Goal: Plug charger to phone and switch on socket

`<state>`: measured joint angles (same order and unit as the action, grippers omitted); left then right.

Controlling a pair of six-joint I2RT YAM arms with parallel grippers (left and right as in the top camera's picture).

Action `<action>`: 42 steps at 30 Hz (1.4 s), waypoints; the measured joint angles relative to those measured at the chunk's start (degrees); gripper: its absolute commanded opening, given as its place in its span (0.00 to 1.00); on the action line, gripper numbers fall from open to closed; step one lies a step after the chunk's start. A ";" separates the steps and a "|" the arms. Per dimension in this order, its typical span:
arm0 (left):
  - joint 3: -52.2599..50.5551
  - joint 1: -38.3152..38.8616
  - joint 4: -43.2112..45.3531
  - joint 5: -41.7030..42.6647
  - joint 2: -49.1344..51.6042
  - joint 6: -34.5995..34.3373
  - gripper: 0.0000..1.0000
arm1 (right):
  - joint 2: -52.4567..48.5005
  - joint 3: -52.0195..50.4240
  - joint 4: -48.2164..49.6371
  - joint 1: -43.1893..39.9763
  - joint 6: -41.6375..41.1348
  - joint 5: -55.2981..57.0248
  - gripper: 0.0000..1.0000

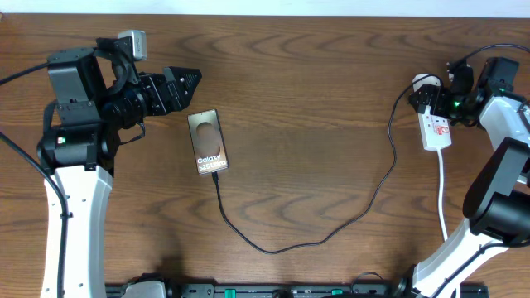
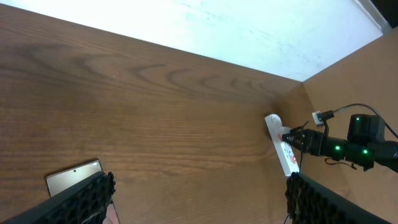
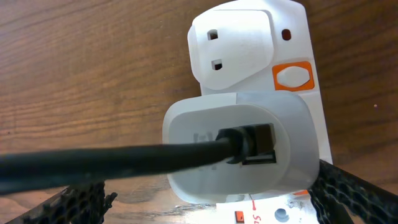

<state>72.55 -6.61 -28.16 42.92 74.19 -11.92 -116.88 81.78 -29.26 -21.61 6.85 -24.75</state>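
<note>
Our right claw (image 1: 429,99) hangs spread open over the far end of the socket (image 1: 436,131) at the right of the table (image 1: 331,66). Its fingers sit either side of a white adapter (image 3: 239,149), beside an orange switch (image 3: 292,77). Our left claw (image 1: 184,87) is open too, just far-left of the phone (image 1: 208,141). We see the charger (image 1: 331,234) curving from the socket to the phone's near edge, its tip touching there.
</note>
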 measured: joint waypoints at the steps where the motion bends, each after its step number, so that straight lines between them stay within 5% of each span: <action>1: 0.00 0.02 0.02 0.02 0.00 0.02 0.90 | 0.00 0.00 0.00 0.04 -0.24 0.15 0.99; 42: 0.00 0.00 -1.40 -1.53 0.00 0.00 0.90 | -1.86 0.79 0.68 0.04 -3.30 -1.16 0.99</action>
<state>72.55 -6.61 -29.56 41.39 74.19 -11.92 -118.74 82.56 -28.58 -21.56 3.55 -25.91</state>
